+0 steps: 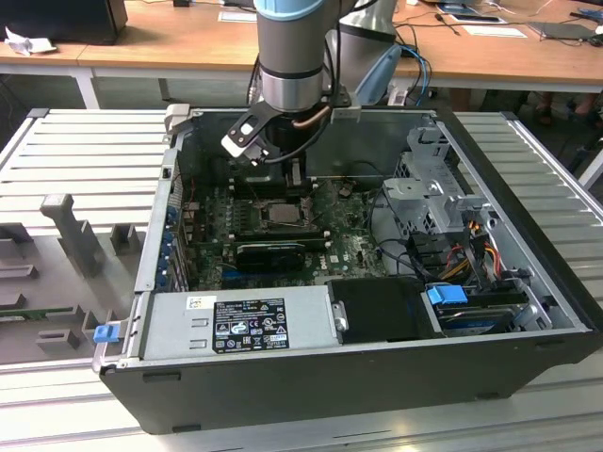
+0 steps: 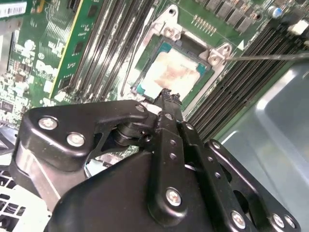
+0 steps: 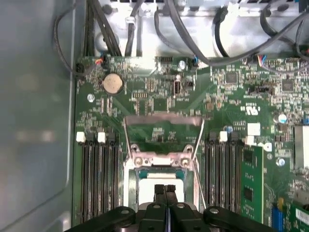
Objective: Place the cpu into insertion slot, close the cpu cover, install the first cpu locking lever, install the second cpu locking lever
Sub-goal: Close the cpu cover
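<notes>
The claw (image 3: 164,188) has its two black fingers pressed together with nothing between them, tips right over the chip (image 2: 170,72). The second wrist view shows the chip's pale tan, smudged face lying flat, framed by the socket. The first wrist view adds a thin wire lever (image 3: 162,117) over the green board (image 3: 241,111). In the exterior view, the socket (image 1: 283,215) sits mid-frame inside the open computer case (image 1: 377,377).

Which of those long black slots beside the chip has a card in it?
The outermost one on the side away from the case wall: a green card stands in it. The other slots, flanking the cpu, look empty.
</notes>
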Robot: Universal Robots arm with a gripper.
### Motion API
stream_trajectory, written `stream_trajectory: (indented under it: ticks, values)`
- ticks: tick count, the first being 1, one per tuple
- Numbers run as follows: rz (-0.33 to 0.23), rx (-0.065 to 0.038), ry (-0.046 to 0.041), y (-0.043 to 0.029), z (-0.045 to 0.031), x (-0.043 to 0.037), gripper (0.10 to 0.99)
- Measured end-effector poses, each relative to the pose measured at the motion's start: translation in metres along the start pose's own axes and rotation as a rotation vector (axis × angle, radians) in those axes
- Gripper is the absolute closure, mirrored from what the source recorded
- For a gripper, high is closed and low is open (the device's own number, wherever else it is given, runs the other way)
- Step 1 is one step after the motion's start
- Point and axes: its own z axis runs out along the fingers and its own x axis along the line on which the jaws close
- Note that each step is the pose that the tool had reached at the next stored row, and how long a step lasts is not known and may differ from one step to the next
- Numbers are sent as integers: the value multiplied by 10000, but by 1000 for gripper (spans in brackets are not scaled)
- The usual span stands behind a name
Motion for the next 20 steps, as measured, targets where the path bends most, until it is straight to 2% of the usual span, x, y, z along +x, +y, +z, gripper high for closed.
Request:
stream_trajectory:
  ticks: [3, 4, 6, 8, 12, 13, 16, 17, 20]
  values:
    - [0, 52, 1, 112, 7, 0, 980]
    - [-1, 119, 2, 157, 10, -1, 980]
    - [1, 191, -1, 188, 11, -1, 980]
    - [1, 211, -13, 195, -5, 6, 980]
    - [0, 209, -15, 212, -252, 20, 980]
    - [0, 210, -16, 214, -294, 23, 980]
    - [0, 210, -14, 227, -343, 33, 980]
    - [-1, 210, -13, 267, -341, 33, 980]
    - [-32, 216, -13, 499, -326, 33, 980]
